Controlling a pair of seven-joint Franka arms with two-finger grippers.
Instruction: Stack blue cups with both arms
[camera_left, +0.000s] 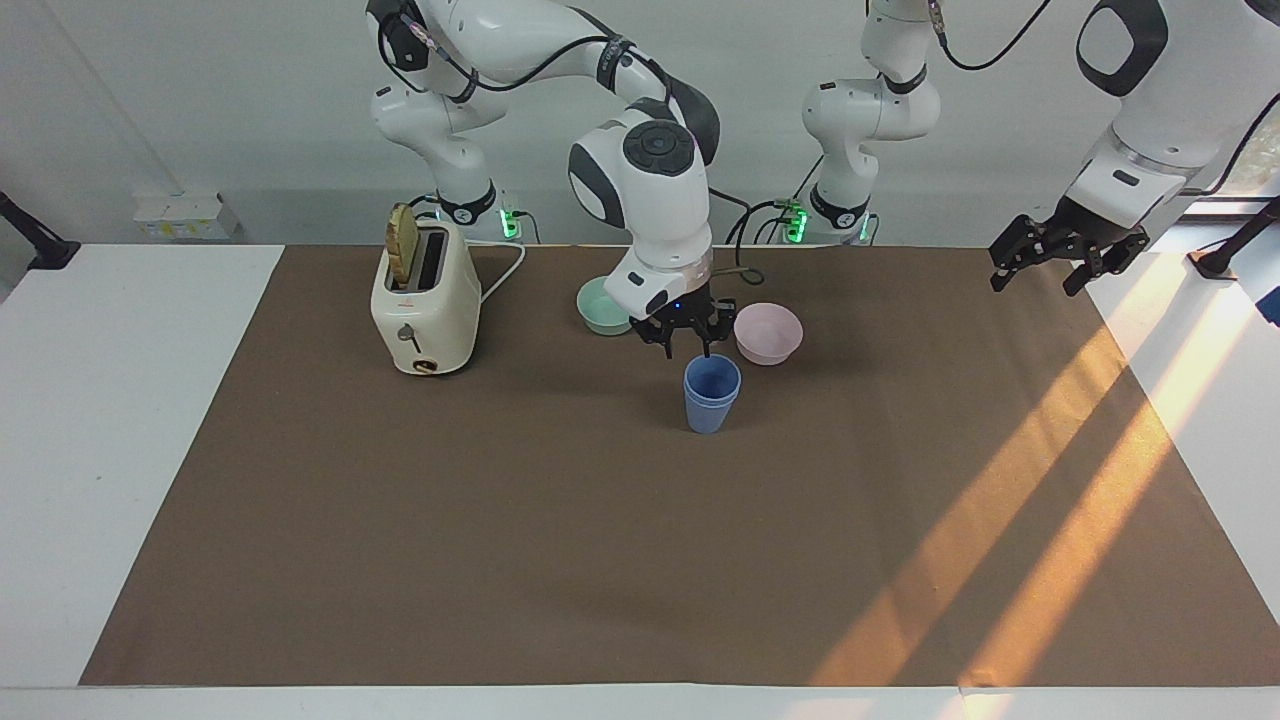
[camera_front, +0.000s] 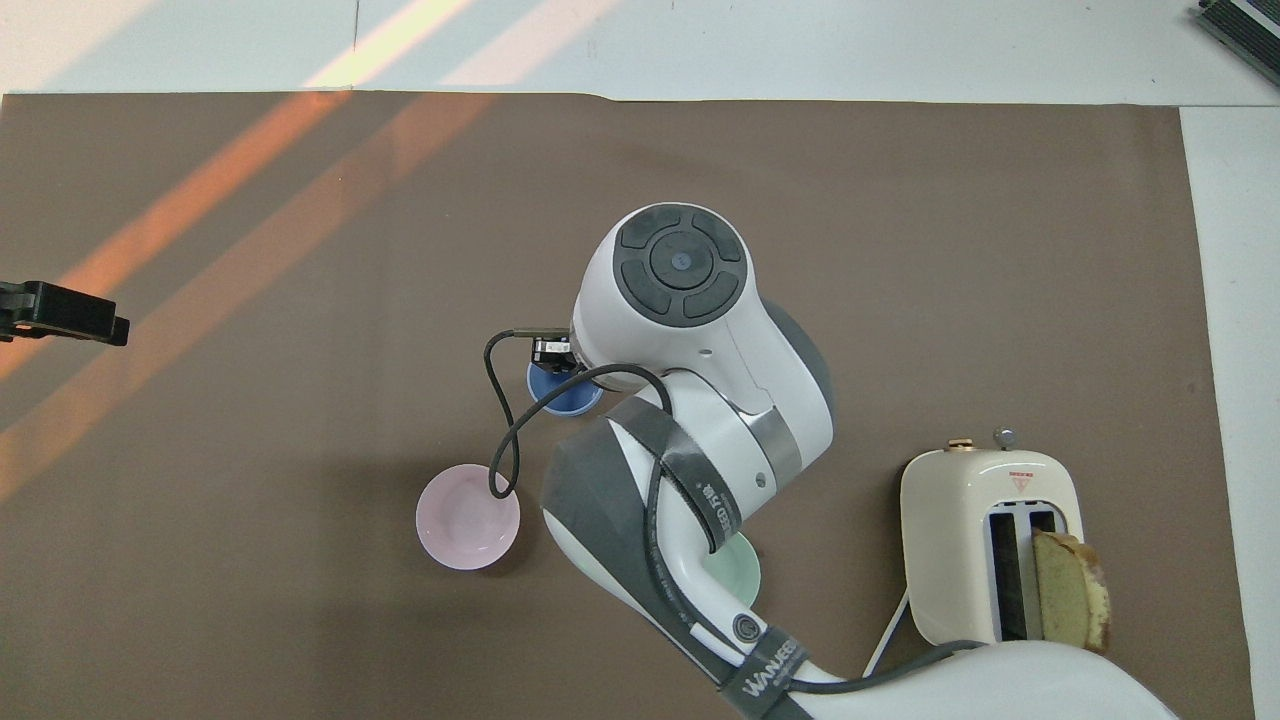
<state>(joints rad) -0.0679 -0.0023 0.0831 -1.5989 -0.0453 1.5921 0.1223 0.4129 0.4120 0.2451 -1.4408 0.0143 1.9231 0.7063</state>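
Observation:
The two blue cups (camera_left: 711, 393) stand nested, one inside the other, as a single stack on the brown mat between the pink bowl and the middle of the table. Part of the stack shows in the overhead view (camera_front: 568, 394) under the right arm. My right gripper (camera_left: 688, 346) hangs just above the stack's rim, open and empty, clear of the cups. My left gripper (camera_left: 1060, 265) is open and empty, raised over the left arm's end of the mat; it also shows in the overhead view (camera_front: 60, 312).
A pink bowl (camera_left: 768, 332) and a teal-green bowl (camera_left: 604, 306) sit nearer to the robots than the cups. A cream toaster (camera_left: 425, 300) with a bread slice stands toward the right arm's end. The lower parts of my two arms stand at the robots' edge.

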